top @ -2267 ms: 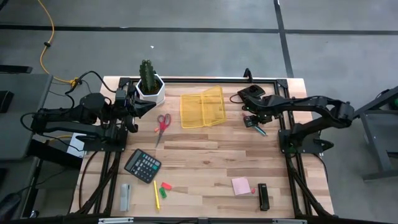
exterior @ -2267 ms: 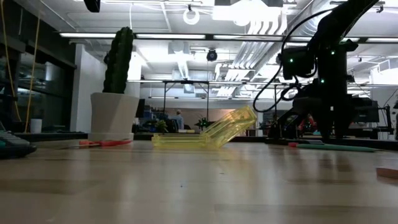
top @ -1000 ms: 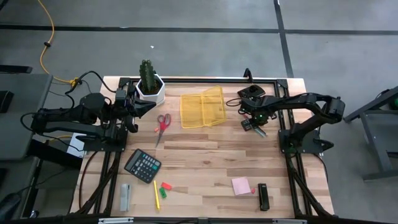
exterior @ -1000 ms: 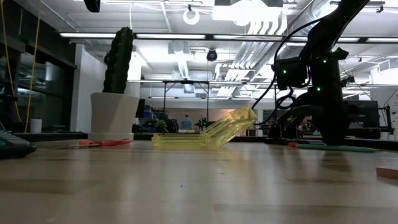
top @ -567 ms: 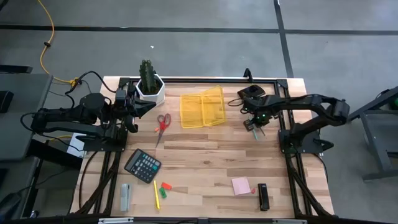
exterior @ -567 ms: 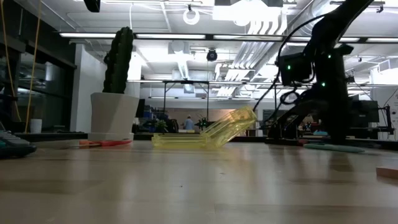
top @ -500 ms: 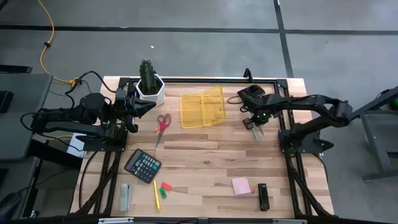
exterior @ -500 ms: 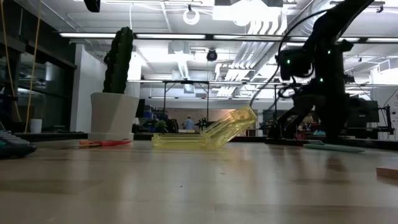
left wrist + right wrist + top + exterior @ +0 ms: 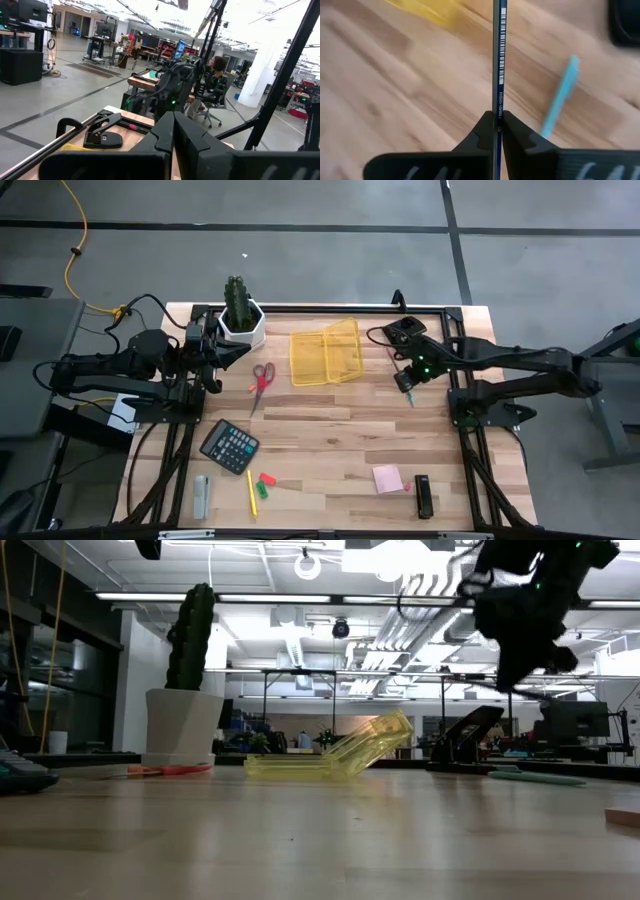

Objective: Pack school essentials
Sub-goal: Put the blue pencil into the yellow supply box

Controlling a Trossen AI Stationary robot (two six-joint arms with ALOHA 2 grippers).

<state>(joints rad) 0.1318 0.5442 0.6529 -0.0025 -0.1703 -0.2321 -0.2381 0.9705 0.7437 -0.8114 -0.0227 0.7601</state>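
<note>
A cactus (image 9: 236, 297) stands upright in its white pot (image 9: 243, 328) at eleven o'clock on the wooden table (image 9: 320, 440). Just past twelve, a clear yellow case (image 9: 327, 352) lies open, one half tilted up. Down at seven o'clock sits the dark calculator (image 9: 229, 446), with a small grey bar (image 9: 202, 495) below it. A black block (image 9: 424, 496) rests at five o'clock.
</note>
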